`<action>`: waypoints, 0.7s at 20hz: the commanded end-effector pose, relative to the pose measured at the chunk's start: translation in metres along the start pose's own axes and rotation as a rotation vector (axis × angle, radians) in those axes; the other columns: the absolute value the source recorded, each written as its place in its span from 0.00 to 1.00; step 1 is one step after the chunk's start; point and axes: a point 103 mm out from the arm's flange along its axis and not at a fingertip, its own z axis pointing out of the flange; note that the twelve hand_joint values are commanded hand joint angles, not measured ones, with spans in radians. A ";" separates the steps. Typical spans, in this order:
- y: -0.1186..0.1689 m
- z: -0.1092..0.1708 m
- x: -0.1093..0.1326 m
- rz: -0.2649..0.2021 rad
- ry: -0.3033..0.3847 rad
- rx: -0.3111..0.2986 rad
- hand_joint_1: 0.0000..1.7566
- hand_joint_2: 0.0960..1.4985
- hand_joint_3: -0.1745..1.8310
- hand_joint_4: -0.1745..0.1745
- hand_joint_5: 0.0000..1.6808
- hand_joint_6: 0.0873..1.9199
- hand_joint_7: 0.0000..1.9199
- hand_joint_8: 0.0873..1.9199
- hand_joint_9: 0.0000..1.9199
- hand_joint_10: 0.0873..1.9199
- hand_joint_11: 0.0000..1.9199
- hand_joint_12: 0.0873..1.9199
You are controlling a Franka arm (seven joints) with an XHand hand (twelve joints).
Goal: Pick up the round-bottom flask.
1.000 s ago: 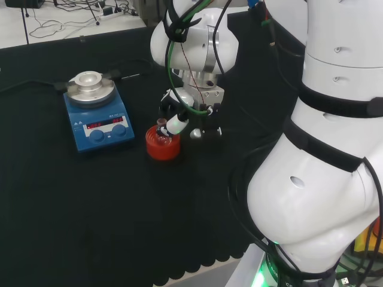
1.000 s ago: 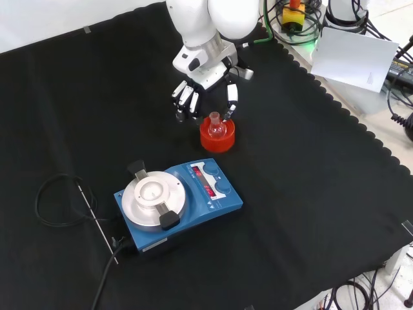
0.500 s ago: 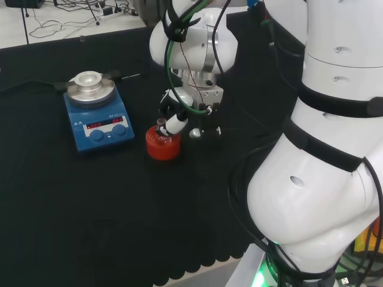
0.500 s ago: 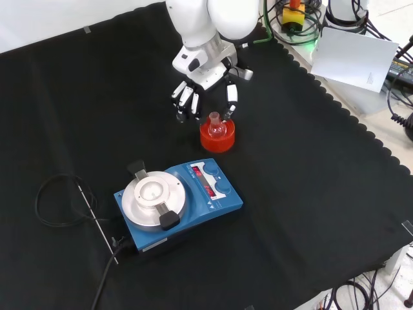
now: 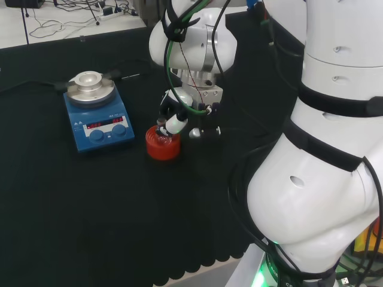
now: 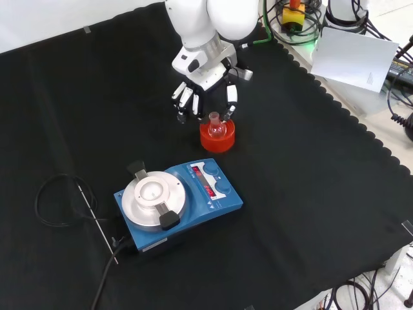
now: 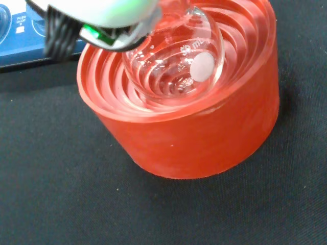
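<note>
The black cloth [image 6: 310,194] covers the bench, and on it, low in the front view, stands a blue hotplate stirrer [image 6: 177,203] with a round silver top plate. Just beyond the stirrer in that view sits the red ribbed stand [image 6: 217,135], and the hand [image 6: 205,87] hangs right above and behind it, its fingers [image 6: 186,102] straight and spread apart to the left of the flask's neck, the thumb [image 6: 231,98] pointing down on the right, so the neck stands between them, not clasped. The round-bottom flask [image 7: 176,64], of clear glass, rests upright in the stand's stepped hollow, its bulb bearing a small white spot in the wrist view.
</note>
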 end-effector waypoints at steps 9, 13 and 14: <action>-0.002 -0.009 0.002 -0.003 -0.022 -0.017 0.63 0.41 0.43 1.00 0.72 0.39 0.24 0.31 0.36 0.26 0.16 0.69; -0.003 -0.017 0.005 -0.003 -0.013 -0.015 0.63 0.40 0.44 1.00 0.72 0.39 0.24 0.31 0.36 0.26 0.16 0.69; -0.002 -0.020 0.006 0.001 -0.005 -0.018 0.63 0.39 0.45 1.00 0.72 0.39 0.24 0.31 0.36 0.26 0.16 0.69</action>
